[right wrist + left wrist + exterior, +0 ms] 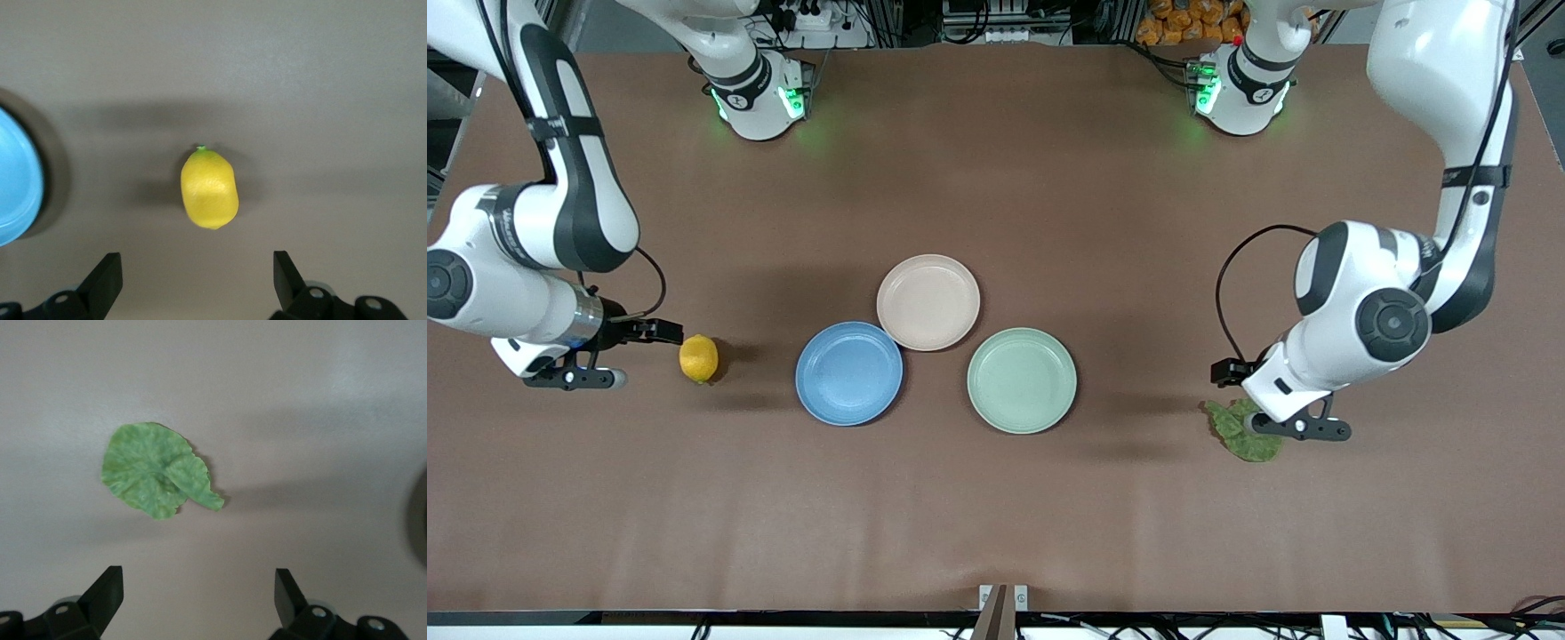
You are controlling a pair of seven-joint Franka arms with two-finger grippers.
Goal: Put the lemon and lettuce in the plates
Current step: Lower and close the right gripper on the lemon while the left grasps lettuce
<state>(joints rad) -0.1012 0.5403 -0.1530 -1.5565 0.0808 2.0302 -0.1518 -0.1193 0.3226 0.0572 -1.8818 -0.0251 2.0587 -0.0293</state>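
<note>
The lemon (698, 358) lies on the table toward the right arm's end, beside the blue plate (848, 373). My right gripper (649, 356) is open and empty, raised beside the lemon on its side away from the plates. In the right wrist view the lemon (209, 189) lies just ahead of the open gripper (198, 277). The lettuce (1245, 443) lies flat toward the left arm's end. My left gripper (1234, 398) is open and empty over its edge. In the left wrist view the lettuce (157, 470) lies ahead of the gripper (199, 593). The beige-pink plate (927, 302) is empty.
A mint-green plate (1022, 380) stands beside the blue plate, between it and the lettuce. All three plates are empty and touch or nearly touch. The blue plate's rim (17, 180) shows in the right wrist view. The brown table (996, 516) is bare elsewhere.
</note>
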